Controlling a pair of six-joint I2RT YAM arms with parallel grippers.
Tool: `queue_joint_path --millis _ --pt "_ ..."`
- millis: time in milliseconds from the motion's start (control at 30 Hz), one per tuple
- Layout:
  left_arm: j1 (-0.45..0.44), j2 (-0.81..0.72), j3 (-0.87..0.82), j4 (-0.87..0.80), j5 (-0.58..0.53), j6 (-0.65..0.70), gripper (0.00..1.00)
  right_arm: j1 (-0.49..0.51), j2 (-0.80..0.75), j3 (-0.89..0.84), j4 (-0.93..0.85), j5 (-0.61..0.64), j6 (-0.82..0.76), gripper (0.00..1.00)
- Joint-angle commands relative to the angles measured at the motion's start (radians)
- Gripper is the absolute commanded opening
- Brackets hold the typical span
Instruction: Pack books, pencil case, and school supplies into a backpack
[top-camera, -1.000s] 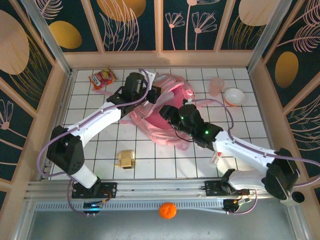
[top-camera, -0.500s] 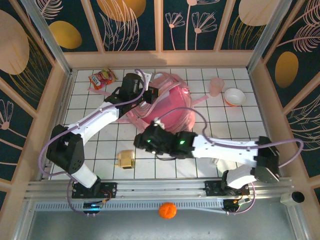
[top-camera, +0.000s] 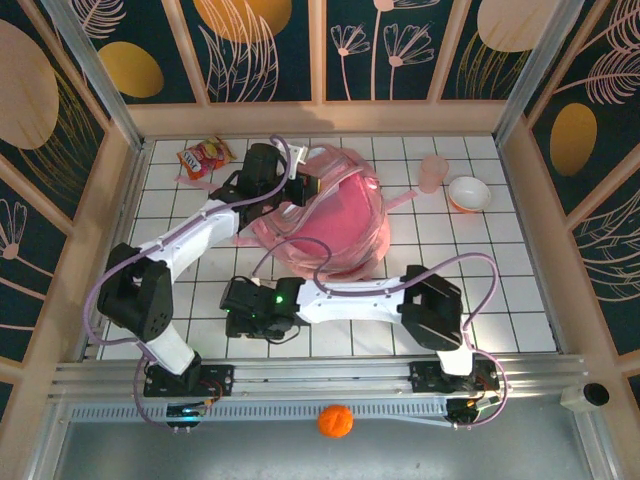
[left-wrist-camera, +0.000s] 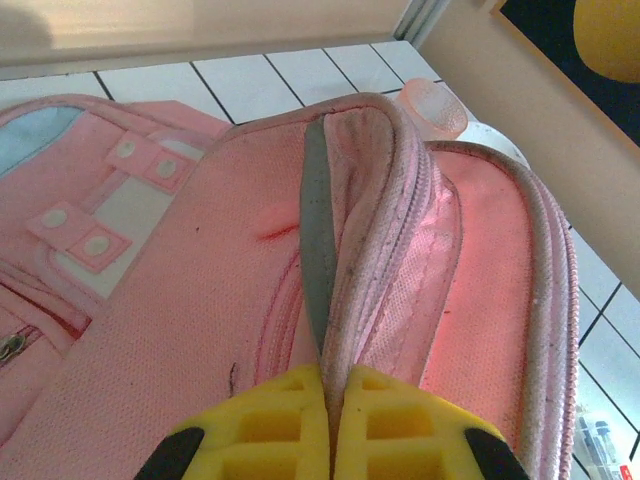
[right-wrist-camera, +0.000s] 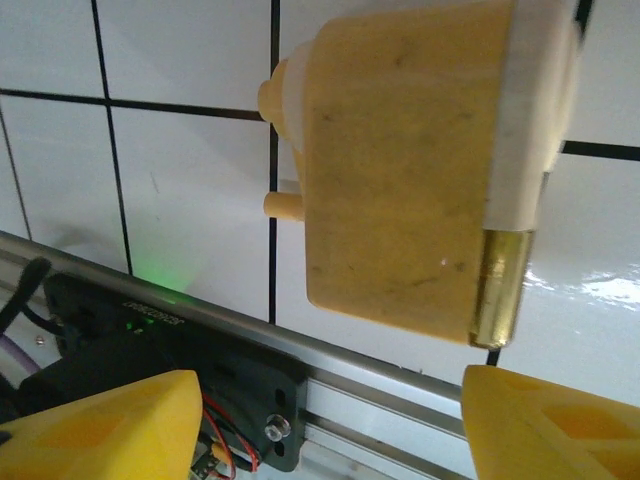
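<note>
Backpack (top-camera: 335, 215): one, pink, far centre.
Left gripper (left-wrist-camera: 330, 415): pressed together, pinching backpack's rim.
Right gripper (right-wrist-camera: 330, 420): spread, facing one tan box (right-wrist-camera: 400, 170).
Snack bag (top-camera: 203, 157): print unreadable.

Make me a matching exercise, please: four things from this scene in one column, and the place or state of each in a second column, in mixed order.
Things:
1. left pincer
2. right pincer
3. snack bag
4. white bowl

Places or states:
A. at the far left of the tiled table
B. open, facing the tan box
C. far right, beside the pink cup
D. shut on the backpack at its opening edge

Pairs: 1-D, 2-B, 3-A, 4-C
</note>
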Motion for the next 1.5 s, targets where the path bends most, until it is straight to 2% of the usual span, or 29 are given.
queue_joint_path --millis 0,300,567,767,1000,1100,1267,1467 --pt "0.020 0.035 0.059 0.026 -0.001 0.003 0.00 -0.016 0.033 0.039 -0.095 -0.030 -0.028 0.72" --pt "0.020 0.073 0.110 0.017 0.003 0.021 0.00 -0.022 0.095 0.130 -0.232 0.018 -0.018 0.79" --pt "0.020 0.074 0.100 0.027 0.001 0.018 0.00 -0.039 0.224 0.295 -0.348 0.049 -0.135 0.80" --pt "0.020 0.069 0.093 0.030 0.000 0.013 0.00 -0.070 0.224 0.275 -0.332 0.059 -0.152 0.80" --pt "0.020 0.059 0.067 0.059 -0.002 -0.002 0.00 -0.096 0.161 0.145 -0.233 0.048 -0.141 0.79" --pt "0.020 0.067 0.069 0.065 0.007 -0.012 0.00 -0.106 0.180 0.138 -0.190 -0.027 -0.176 0.78" --pt "0.020 0.065 0.068 0.064 0.007 -0.007 0.00 -0.101 0.205 0.156 -0.187 -0.014 -0.230 0.74" --pt "0.020 0.061 0.067 0.059 0.015 -0.009 0.00 -0.098 0.202 0.142 -0.180 0.007 -0.275 0.63"
